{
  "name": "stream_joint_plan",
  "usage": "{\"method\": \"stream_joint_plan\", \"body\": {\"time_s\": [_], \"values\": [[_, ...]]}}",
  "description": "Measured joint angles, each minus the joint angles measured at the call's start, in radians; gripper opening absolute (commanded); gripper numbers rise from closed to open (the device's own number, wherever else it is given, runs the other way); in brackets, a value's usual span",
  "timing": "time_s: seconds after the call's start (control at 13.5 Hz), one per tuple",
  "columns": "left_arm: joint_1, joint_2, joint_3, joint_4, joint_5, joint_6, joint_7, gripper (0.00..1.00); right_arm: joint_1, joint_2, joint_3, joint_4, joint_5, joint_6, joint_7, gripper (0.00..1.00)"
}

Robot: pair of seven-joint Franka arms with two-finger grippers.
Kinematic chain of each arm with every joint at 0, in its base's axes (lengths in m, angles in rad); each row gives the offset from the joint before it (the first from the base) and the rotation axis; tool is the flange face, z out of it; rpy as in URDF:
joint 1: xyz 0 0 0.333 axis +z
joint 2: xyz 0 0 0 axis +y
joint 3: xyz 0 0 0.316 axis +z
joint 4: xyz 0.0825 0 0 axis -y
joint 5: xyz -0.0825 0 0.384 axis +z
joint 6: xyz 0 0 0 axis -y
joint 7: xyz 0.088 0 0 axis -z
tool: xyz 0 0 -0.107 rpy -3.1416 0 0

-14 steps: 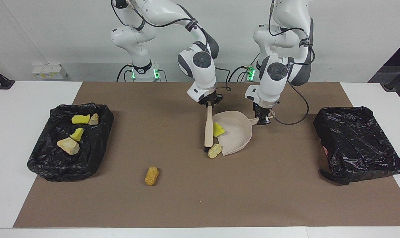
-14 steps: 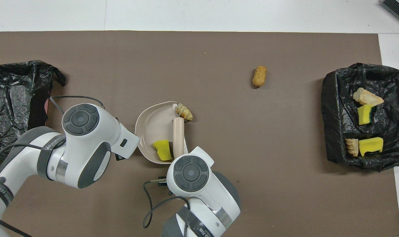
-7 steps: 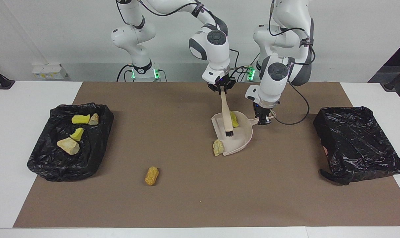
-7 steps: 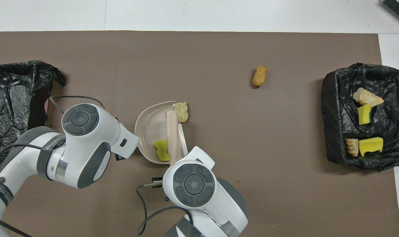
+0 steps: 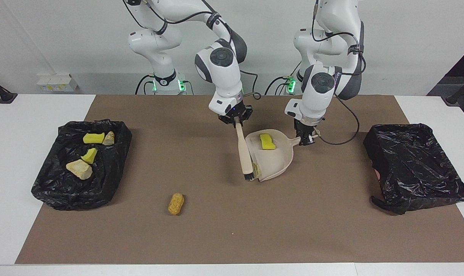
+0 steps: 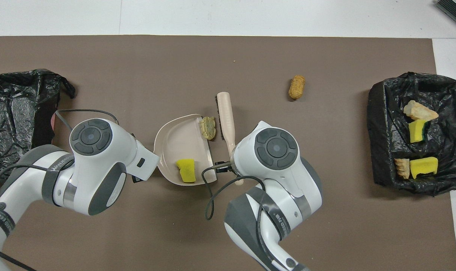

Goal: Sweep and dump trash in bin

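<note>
Brush [image 5: 243, 151] is pinched in my right hand [image 5: 236, 119], bristles down beside a pale lump [image 6: 208, 127] at the dustpan [image 5: 277, 163] lip. My left hand [image 5: 305, 138] pinches the dustpan handle; a yellow chunk [image 5: 267, 141] lies inside. An orange nugget [image 5: 176, 203] sits apart on the surface [image 5: 201, 230].

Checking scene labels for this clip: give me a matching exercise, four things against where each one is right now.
Things:
1. yellow sponge piece
2. orange-brown nugget
3. brush
4. pale crusty lump

Places:
A. alone on the brown mat, toward the right arm's end
B. at the dustpan's open lip, beside the bristles
C. inside the dustpan, near its handle
D. held by the right pincer

Pairs: 1-C, 2-A, 3-D, 4-B
</note>
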Motion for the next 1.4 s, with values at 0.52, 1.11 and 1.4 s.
{"method": "stream_joint_plan", "body": {"time_s": [0.52,1.11,1.4], "values": [[0.0,0.0,-0.001,-0.002,-0.001,0.001,-0.15,0.0,0.066,0.124,0.015,0.045,-0.048,-0.009,0.0,0.0],[0.0,0.0,-0.001,-0.002,-0.001,0.001,-0.155,0.0,0.131,0.1,0.015,0.066,-0.048,-0.042,0.003,0.0],[0.0,0.0,-0.001,-0.002,-0.001,0.001,-0.156,0.0,0.064,0.1,0.008,0.093,-0.052,-0.042,0.0,0.0]]}}
